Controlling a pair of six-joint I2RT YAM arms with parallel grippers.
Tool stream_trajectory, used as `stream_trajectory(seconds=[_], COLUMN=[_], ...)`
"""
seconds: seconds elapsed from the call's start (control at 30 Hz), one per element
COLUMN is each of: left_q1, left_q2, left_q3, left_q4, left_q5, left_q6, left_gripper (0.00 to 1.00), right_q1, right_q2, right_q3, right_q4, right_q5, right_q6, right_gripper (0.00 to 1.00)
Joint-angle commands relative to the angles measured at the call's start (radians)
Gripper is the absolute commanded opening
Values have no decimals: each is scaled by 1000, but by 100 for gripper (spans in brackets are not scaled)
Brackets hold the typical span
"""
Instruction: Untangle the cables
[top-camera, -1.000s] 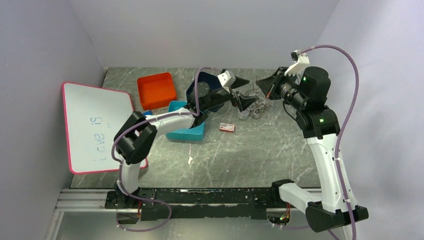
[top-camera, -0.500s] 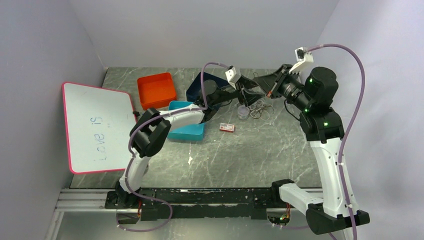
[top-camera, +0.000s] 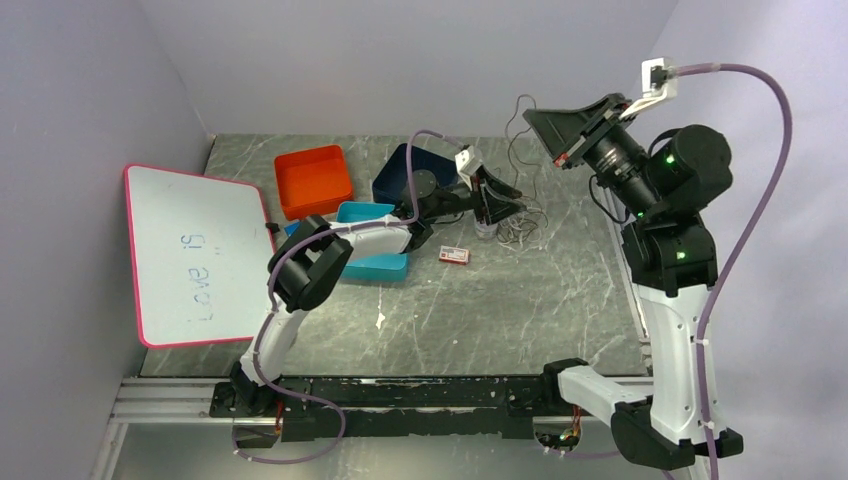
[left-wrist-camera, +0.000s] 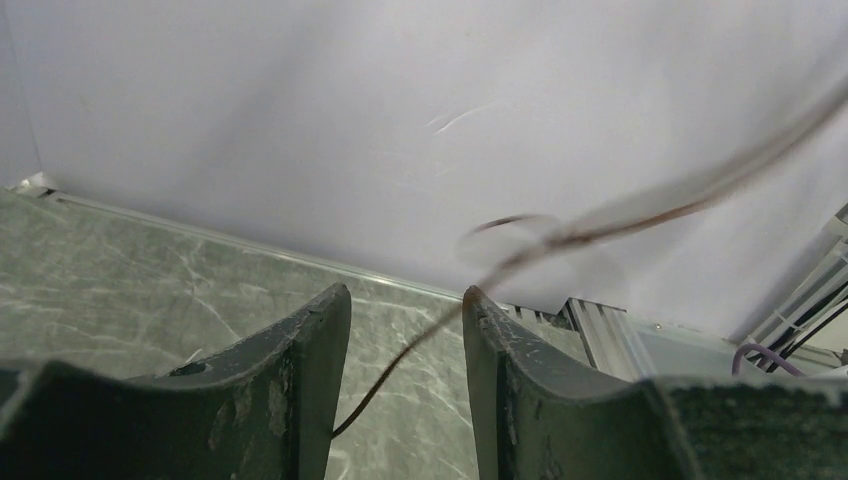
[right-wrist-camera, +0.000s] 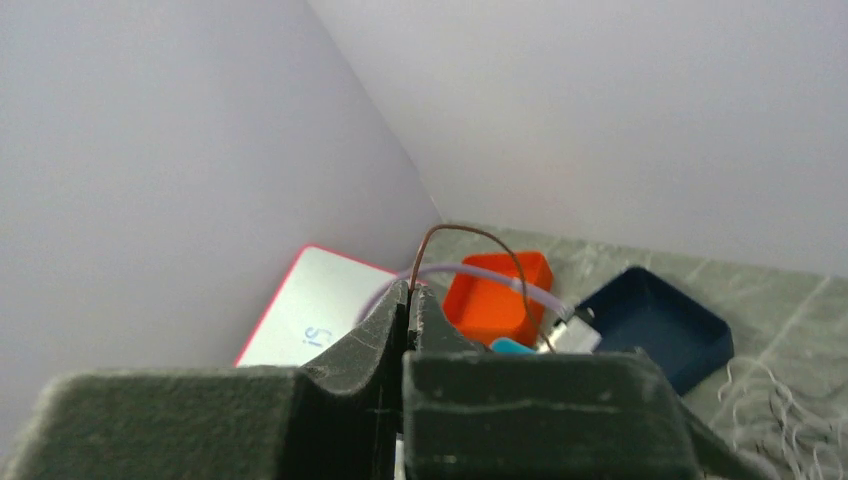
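Right claw (top-camera: 540, 125): high at upper right of the top view, clamped tight on one brown strand (top-camera: 509, 128); probably lifted to draw that strand up out of the heap.
Strand: small arch above the pinch, then down toward the frame's centre.
Cables (top-camera: 520, 222): loose heap of thin whitish and dark loops on the surface (top-camera: 480, 300), centre of the top view, right of the navy tray (top-camera: 400, 172).
Left claw (top-camera: 497, 200): well above the heap's left edge, about half open, nothing pinched; likely placed to take a second hold.
Left wrist view: clear gap between the fingers (left-wrist-camera: 310, 360), thin brown wire (left-wrist-camera: 560, 238) running up through it, close to the finger on the frame's right, blurred farther out; too fine to read from above.
Right wrist view: no gap at the tips, strand (right-wrist-camera: 470, 232) arching straight out of them; whitish heap at lower right.
Top view only: height difference between the two claws, whole spread of the heap.
Unclear: whether the wire in the left gap is the strand held on the right.
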Motion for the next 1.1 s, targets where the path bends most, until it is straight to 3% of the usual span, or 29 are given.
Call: stream_trajectory(seconds=[0.0, 0.23, 0.67, 0.87, 1.07], left_q1=[-1, -5, -17, -3, 33], left_q2=[11, 36, 41, -70, -240], left_q3=[-25, -37, -139, -309, -528], left_q4=[36, 38, 66, 76, 114], left_q5=[1, -2, -18, -76, -133], left_q6=[-8, -14, -29, -21, -20], left_gripper=[50, 50, 46, 53, 65], right_q1=[6, 6, 6, 5, 5], right_q2=[19, 52, 121, 120, 122], right_q3=[82, 157, 346, 371, 430], right_q4=[90, 177, 208, 151, 87], right_q5=[-11, -42, 23, 104, 237], right_q6=[64, 141, 139, 61, -53], right_gripper=[0, 0, 0, 0, 0])
